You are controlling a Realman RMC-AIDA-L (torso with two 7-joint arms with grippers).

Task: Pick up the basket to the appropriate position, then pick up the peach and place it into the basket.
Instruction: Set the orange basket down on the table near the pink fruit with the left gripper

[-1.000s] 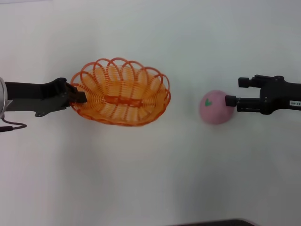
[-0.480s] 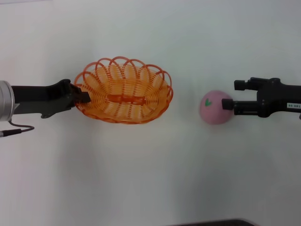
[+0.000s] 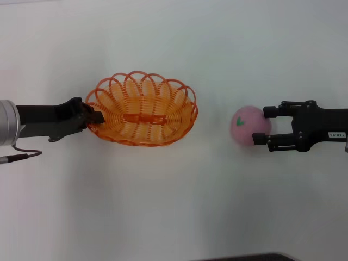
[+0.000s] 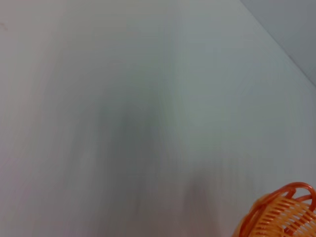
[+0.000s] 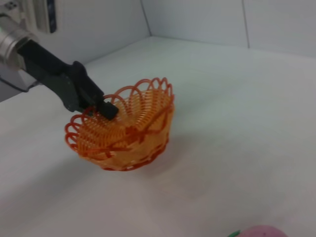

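While left claw [image 3: 93, 116] stays clamped on the basket [image 3: 142, 116] rim at its left edge, right claw [image 3: 264, 125] sits wide, fingertips at the right edge of the peach [image 3: 247, 124] on the table [image 3: 174, 206], right of basket.

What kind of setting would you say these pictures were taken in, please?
Probably a lab or test bench rather than a home: a plain white table with bare pale walls behind, holding only an orange basket gripped by the left gripper and a peach at the right gripper's fingertips.
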